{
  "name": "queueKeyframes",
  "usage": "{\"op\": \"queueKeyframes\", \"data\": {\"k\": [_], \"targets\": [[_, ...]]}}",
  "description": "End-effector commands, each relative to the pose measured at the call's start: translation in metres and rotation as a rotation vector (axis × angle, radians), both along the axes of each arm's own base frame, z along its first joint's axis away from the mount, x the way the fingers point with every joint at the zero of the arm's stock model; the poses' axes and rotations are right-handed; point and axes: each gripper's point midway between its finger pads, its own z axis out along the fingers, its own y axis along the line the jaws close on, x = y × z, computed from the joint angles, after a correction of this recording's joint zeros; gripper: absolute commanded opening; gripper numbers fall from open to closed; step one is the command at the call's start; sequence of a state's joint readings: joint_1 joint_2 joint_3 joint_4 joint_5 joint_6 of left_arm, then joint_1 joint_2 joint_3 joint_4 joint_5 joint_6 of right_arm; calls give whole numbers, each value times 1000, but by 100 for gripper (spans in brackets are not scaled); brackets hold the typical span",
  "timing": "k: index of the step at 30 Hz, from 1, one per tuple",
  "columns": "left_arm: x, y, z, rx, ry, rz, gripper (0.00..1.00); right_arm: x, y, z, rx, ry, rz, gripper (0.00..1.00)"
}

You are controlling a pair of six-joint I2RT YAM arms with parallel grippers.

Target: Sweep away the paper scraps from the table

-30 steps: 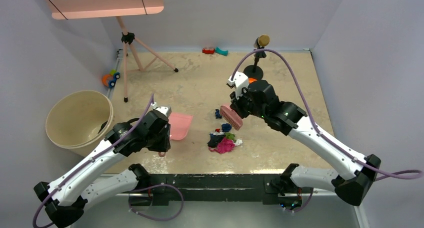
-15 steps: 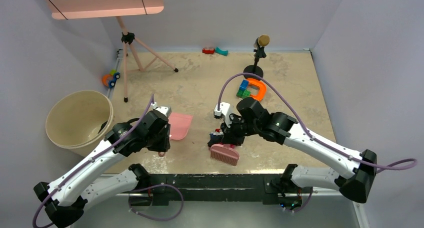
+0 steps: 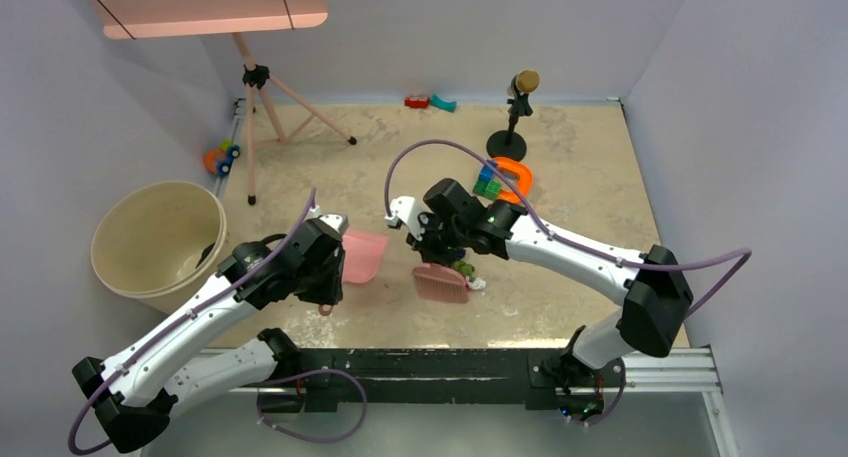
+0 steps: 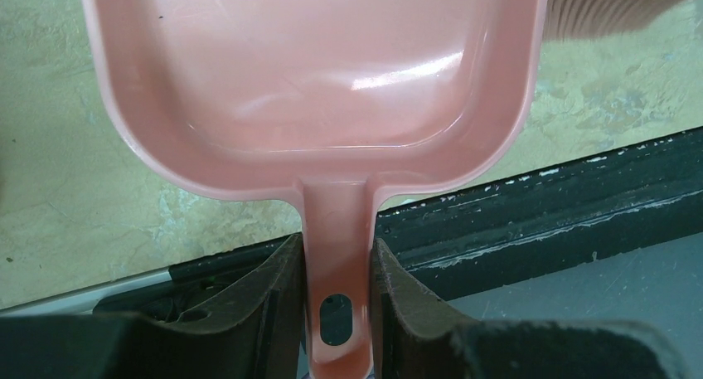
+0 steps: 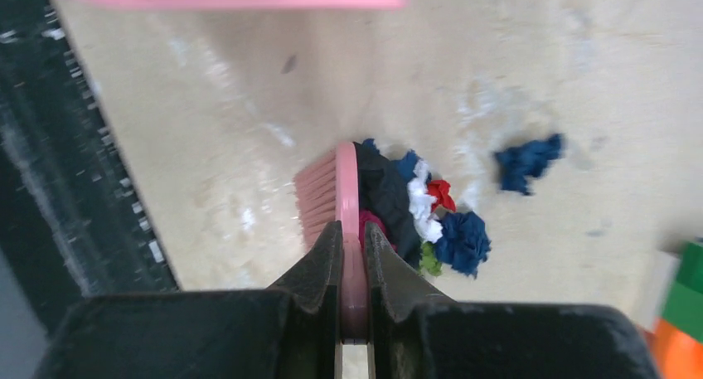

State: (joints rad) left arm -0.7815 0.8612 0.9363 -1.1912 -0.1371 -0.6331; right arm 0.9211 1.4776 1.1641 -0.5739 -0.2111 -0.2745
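Your right gripper [image 5: 351, 230] is clamped tight on the pink brush [image 5: 330, 192]. The brush is low over the table [image 5: 207, 147], with the paper scraps [image 5: 419, 209] bunched against its far side. One dark blue scrap [image 5: 528, 161] lies apart, on the far side of the pile. Off to the left is the pink dustpan [image 4: 315, 89], handle pinched in your left gripper [image 4: 336, 256]. Looks like mid-sweep to me, but the brush sits on the near side of the pile. I'd bring it round to the right of the scraps, then push left into the pan and catch that stray too.
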Motion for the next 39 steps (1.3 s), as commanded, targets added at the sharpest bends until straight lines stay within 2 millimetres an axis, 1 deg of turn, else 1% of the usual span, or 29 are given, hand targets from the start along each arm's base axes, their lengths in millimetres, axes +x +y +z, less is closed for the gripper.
{"op": "queueKeyframes", "data": {"k": [1, 3, 5, 6, 8, 11, 13, 15, 16, 17, 18, 20, 22, 24, 26, 29, 31, 35, 39], "targets": [[3, -5, 1, -12, -17, -30, 0, 70, -3, 50, -11, -296, -118, 0], [3, -5, 0, -9, -13, -32, 0, 80, -2, 74, 21, -350, -152, 0], [3, -6, 0, -8, -11, -34, 0, 84, 1, 97, 58, -382, -159, 0], [3, -6, -1, -6, -9, -34, 0, 83, 3, 107, 79, -389, -156, 0], [3, -7, -1, -9, -8, -38, 0, 76, 6, 121, 116, -381, -130, 0], [1, -11, -2, -27, 2, -62, 0, 68, 0, 140, 172, -389, -142, 0], [0, -20, -5, -56, 15, -95, 0, 68, -10, 149, 202, -413, -205, 0], [1, -24, -9, -50, 34, -117, 0, 76, -32, 157, 200, -462, -335, 0], [3, -22, -12, -16, 42, -107, 0, 82, -44, 159, 190, -489, -404, 0], [8, -22, -12, 2, 29, -99, 0, 89, -57, 158, 171, -511, -470, 0], [11, -25, -13, 2, 18, -111, 0, 97, -72, 156, 142, -527, -549, 0], [16, -36, -16, 3, 11, -139, 0, 111, -96, 150, 92, -534, -643, 0], [19, -46, -21, 29, 23, -169, 0, 122, -111, 141, 39, -543, -695, 0], [21, -54, -29, 82, 35, -192, 0, 133, -119, 131, -6, -554, -723, 0], [21, -66, -37, 98, 46, -227, 0, 143, -118, 120, -21, -551, -726, 0], [19, -85, -46, 76, 55, -283, 0, 158, -110, 103, -31, -543, -711, 0], [15, -94, -50, 62, 61, -326, 0, 168, -104, 93, -25, -533, -700, 0], [7, -105, -60, 87, 74, -426, 0, 184, -98, 77, -33, -519, -678, 0], [6, -109, -72, 140, 98, -474, 0, 192, -94, 57, -73, -501, -656, 0]]}}
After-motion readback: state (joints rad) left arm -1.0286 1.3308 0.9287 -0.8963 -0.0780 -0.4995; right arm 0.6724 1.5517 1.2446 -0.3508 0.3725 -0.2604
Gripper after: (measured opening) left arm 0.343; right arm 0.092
